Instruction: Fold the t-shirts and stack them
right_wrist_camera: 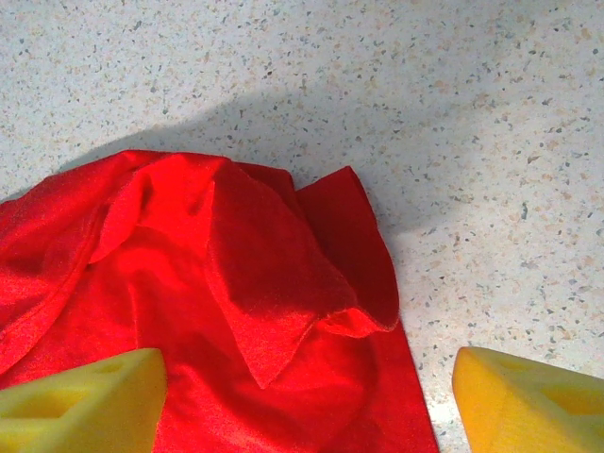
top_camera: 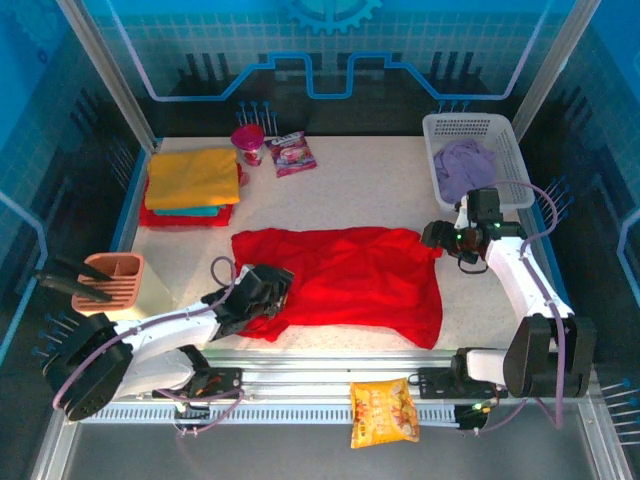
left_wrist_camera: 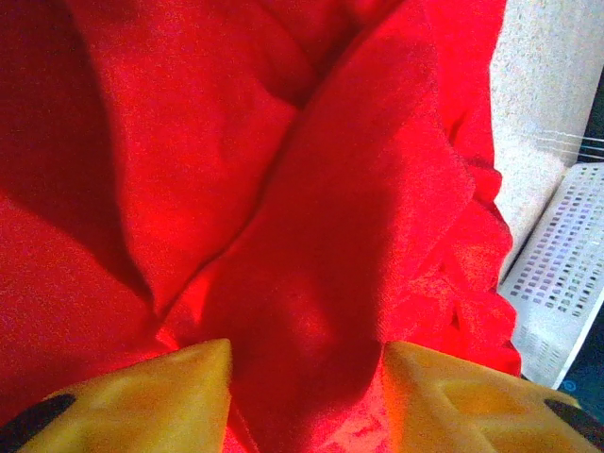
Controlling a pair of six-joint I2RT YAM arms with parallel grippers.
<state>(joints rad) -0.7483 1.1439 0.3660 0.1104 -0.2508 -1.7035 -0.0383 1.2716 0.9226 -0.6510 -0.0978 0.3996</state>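
Note:
A bright red t-shirt [top_camera: 350, 275] lies spread and wrinkled across the middle of the table. My left gripper [top_camera: 268, 290] sits low on its near-left corner. In the left wrist view its yellow fingers [left_wrist_camera: 142, 396] stand apart with a raised fold of the red cloth [left_wrist_camera: 283, 189] between them, and my left gripper [left_wrist_camera: 302, 363] is open. My right gripper [top_camera: 437, 237] hovers open over the shirt's far-right corner. The right wrist view shows a folded-over flap of the red shirt [right_wrist_camera: 274, 283] between the tips of my right gripper [right_wrist_camera: 310, 377]. A lilac t-shirt [top_camera: 465, 165] lies in the basket.
A folded stack sits at the back left, a mustard yellow shirt [top_camera: 192, 175] on top of teal [top_camera: 195, 211] and red layers. The white lattice basket [top_camera: 470, 121] stands back right. A pink cup [top_camera: 248, 143], a snack packet [top_camera: 293, 153], an orange holder [top_camera: 110, 283] and a snack bag [top_camera: 384, 410] lie around.

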